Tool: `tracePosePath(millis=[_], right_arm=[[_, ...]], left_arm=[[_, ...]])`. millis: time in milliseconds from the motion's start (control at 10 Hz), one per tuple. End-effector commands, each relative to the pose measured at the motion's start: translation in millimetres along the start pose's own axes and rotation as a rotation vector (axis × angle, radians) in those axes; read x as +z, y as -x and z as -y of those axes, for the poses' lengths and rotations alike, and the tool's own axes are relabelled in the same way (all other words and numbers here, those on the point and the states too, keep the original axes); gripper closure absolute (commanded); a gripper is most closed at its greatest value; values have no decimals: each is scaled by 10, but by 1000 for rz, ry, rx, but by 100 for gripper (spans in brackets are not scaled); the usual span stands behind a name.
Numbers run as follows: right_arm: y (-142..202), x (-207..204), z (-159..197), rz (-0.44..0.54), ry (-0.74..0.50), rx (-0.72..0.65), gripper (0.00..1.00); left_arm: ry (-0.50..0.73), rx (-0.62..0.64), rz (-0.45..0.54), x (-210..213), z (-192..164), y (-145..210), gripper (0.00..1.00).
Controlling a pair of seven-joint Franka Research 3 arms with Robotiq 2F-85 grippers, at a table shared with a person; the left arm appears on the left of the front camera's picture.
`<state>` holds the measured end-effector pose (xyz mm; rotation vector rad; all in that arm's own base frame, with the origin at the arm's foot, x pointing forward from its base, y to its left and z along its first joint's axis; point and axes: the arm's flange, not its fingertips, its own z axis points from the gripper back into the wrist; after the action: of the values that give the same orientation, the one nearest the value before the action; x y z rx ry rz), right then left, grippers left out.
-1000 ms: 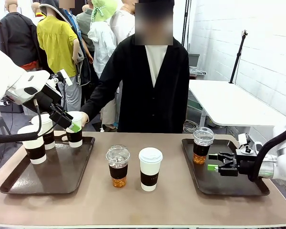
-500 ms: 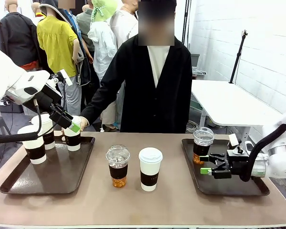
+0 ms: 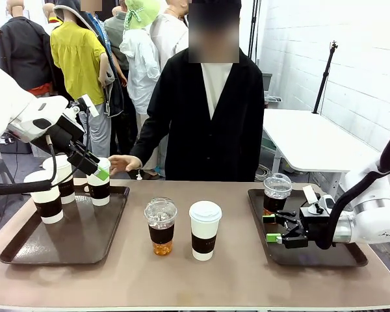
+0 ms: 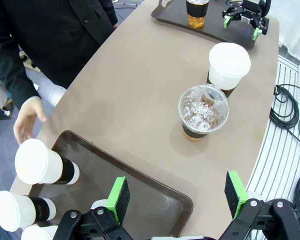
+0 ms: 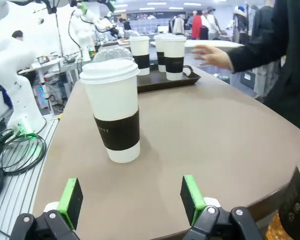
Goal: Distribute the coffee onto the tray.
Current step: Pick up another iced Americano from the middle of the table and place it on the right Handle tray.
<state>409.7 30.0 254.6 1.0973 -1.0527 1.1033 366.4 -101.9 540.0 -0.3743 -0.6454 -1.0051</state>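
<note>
The right hand [image 3: 270, 229] is nearest to the robot. It hangs low over the right tray [image 3: 292, 257], released, its fingers spread wide with nothing between them. It looks toward the middle of the tabletop [image 3: 234, 286], and its wrist view has the white paper cup [image 5: 114, 116] straight ahead, apart from the green pads. This cup and the clear dome-lidded cup [image 3: 161, 226] just beside it stand on the bare tabletop between the two trays.

I think the paper wall is light and gives under pressure, so too hard a squeeze may pop the lid. The dark band at mid-height seems the best place to hold it. The clear cup carries ice and drink, so it is probably heavier and its plastic more slippery. It should be taken below the dome and kept upright.

Farther away, a second clear cup [image 3: 276, 194] stands on the right tray. The left tray [image 3: 84, 237] carries three white cups [image 3: 47, 196]. The left hand [image 4: 177, 193] hovers there, also released and empty. Behind is the person's hand [image 3: 120, 162].
</note>
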Motion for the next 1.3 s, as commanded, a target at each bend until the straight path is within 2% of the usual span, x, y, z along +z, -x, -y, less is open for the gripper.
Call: tracePosePath(millis=[0, 500, 700, 1200], right_arm=[[74, -33, 101, 11, -58, 41, 0], [101, -119, 160, 36, -89, 48, 0], [112, -123, 162, 18, -90, 45, 0], [80, -107, 145, 31, -64, 27, 0]], left_arm=[[10, -5, 4, 9, -21, 13, 0], [10, -5, 4, 9, -21, 13, 0], [10, -5, 4, 9, -21, 13, 0], [10, -5, 4, 9, -21, 13, 0]])
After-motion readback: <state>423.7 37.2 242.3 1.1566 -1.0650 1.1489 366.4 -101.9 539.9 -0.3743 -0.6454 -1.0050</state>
